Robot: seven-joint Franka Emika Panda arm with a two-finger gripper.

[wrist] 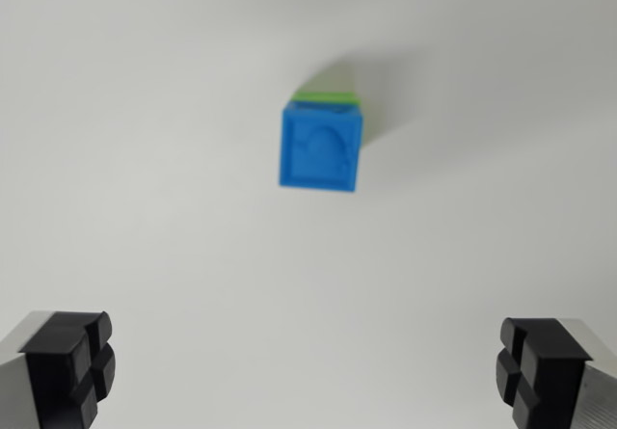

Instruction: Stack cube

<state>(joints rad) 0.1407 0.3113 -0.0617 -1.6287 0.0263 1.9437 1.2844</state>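
Note:
A blue cube (321, 147) with an embossed arch on its top face sits on top of a green cube (328, 96), of which only a thin edge shows behind it. Both stand on a white surface in the upper middle of the wrist view. My gripper (307, 376) is high above and nearer the bottom of the picture, clear of the stack. Its black fingertips (72, 366) show at the two lower corners, spread wide apart with nothing between them.
The white tabletop (145, 207) fills the picture around the stack. A soft shadow of the cubes falls toward the upper right.

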